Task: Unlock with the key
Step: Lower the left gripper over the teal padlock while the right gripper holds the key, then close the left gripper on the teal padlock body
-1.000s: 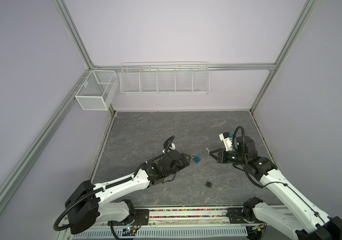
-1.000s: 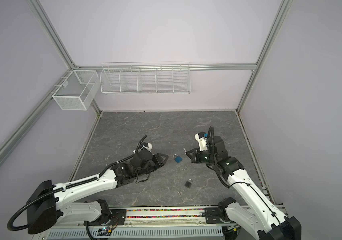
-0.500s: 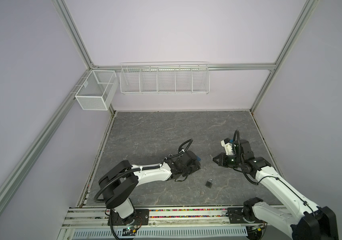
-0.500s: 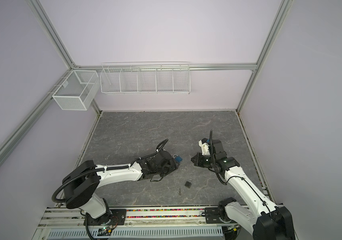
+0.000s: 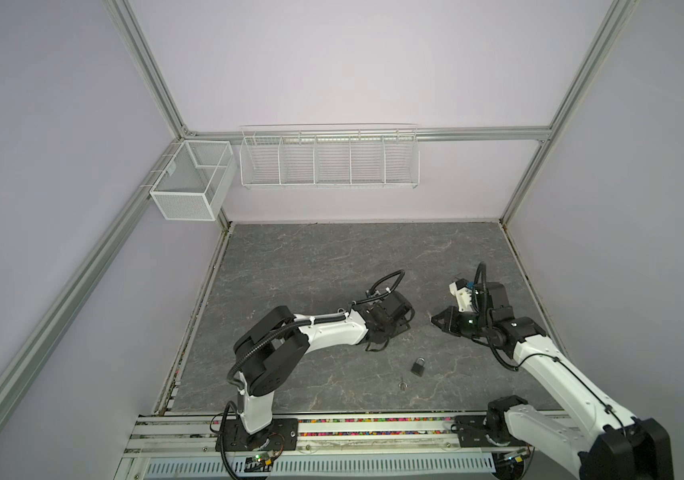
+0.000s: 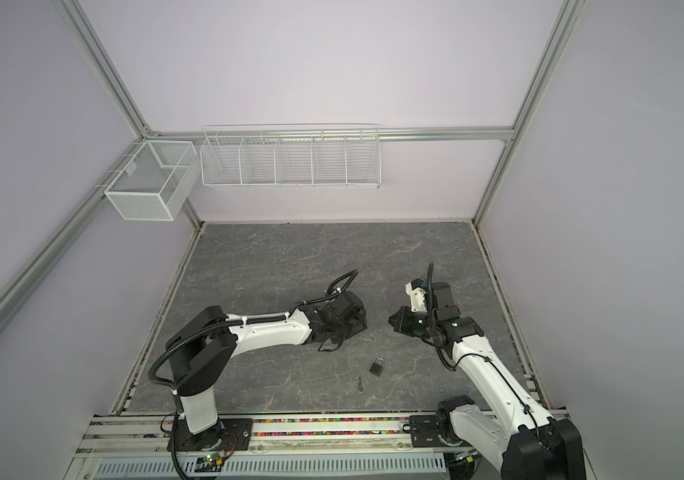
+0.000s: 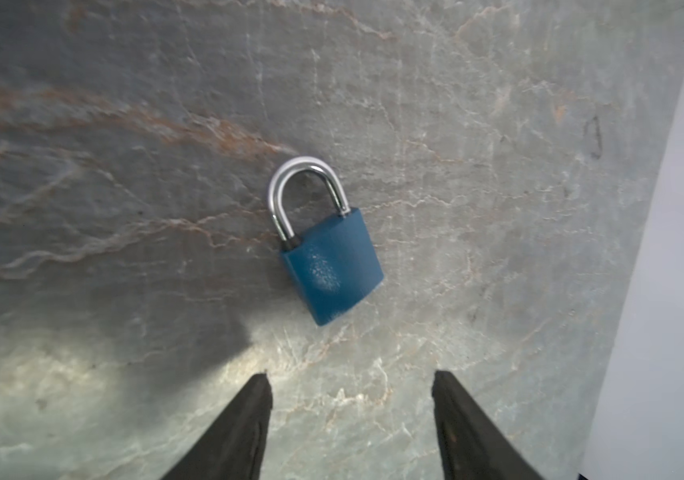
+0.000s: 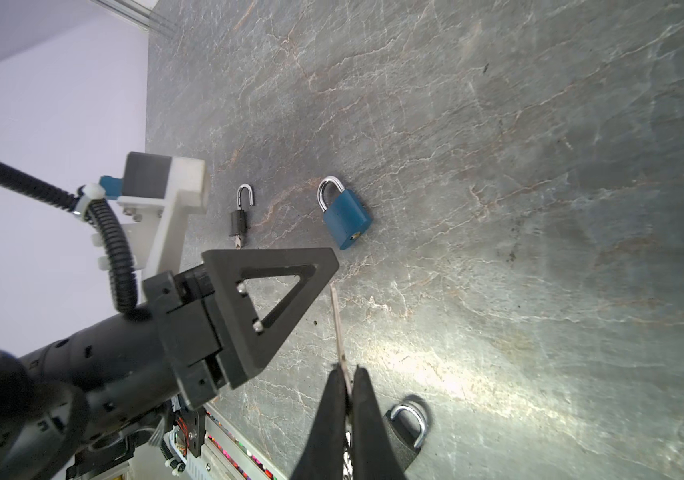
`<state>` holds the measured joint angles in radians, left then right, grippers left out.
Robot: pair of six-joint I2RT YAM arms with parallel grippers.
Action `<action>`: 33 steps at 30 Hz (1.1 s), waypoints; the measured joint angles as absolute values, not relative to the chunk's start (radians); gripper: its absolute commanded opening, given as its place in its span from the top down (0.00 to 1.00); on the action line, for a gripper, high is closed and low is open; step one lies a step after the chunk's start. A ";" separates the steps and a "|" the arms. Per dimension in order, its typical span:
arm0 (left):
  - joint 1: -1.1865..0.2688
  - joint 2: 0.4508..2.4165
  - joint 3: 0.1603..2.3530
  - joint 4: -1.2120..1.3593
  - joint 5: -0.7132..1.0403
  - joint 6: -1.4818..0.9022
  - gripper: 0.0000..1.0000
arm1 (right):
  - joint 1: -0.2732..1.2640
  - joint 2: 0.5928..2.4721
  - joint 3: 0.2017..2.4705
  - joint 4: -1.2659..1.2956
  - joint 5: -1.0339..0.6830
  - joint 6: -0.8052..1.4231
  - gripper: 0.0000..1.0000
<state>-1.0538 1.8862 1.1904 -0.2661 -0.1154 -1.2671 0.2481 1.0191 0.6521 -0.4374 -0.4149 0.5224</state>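
Left wrist view: a blue-bodied metal padlock with a steel shackle (image 7: 334, 266) lies flat on the grey marbled tabletop (image 7: 498, 124), just ahead of the left end effector (image 7: 351, 376), whose fingers stand apart and empty. The right end effector (image 8: 348, 370) is pinched closed on a thin silver key (image 8: 338, 324). The padlock looks dense, rigid and slick — best clamped across its body's narrow edges, keyhole end left clear.

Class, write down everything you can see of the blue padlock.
The blue padlock has a matte blue body with a pale scuffed patch and a shiny steel shackle, closed. A brass keyhole shows in its base. It lies flat on the grey stone-look table, touching nothing else; the open left hand stands short of it.
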 measured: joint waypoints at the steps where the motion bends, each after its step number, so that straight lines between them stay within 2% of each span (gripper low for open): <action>1: -1.054 1.895 1.197 -0.273 -0.117 -1.264 0.38 | 0.246 1.019 0.652 -0.438 -0.416 0.522 0.94; 33: -1.032 2.164 1.601 -0.585 -0.251 -1.086 0.44 | 0.244 0.987 0.652 -0.465 -0.418 0.497 0.94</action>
